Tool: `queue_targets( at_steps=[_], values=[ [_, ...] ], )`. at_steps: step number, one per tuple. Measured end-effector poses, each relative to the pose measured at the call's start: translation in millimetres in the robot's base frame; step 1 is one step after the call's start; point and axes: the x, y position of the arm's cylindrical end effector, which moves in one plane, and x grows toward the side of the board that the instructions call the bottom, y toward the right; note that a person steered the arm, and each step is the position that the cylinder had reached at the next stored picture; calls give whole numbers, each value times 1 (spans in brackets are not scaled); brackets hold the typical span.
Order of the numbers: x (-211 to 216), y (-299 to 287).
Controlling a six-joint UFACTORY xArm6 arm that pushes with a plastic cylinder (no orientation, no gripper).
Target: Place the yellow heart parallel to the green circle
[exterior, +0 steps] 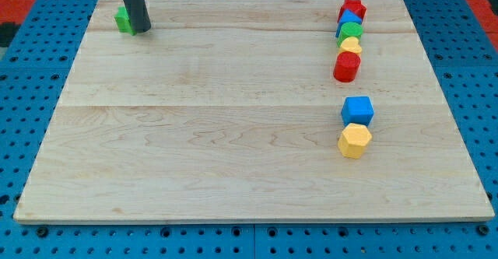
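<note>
My tip rests at the wooden board's top-left corner, touching the right side of a green block, with no fingers to open or close. At the view's right, a tight column runs red star, blue block, green circle, yellow heart, red cylinder. Lower down, apart from these, a blue cube touches a yellow hexagon.

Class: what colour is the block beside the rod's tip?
Green, touching my tip on its left, in the camera view.
</note>
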Motion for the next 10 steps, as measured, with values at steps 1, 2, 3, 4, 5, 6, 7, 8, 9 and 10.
queue_targets(
  at_steps=[1, 2, 3, 4, 5, 6, 7, 8, 9, 10],
  values=[
    [9, 61],
    [11, 121],
    [11, 183],
    [98, 210],
    [190, 225],
    [175, 309],
    [174, 375],
    [120, 423],
    [72, 394],
    [41, 340]
  ],
)
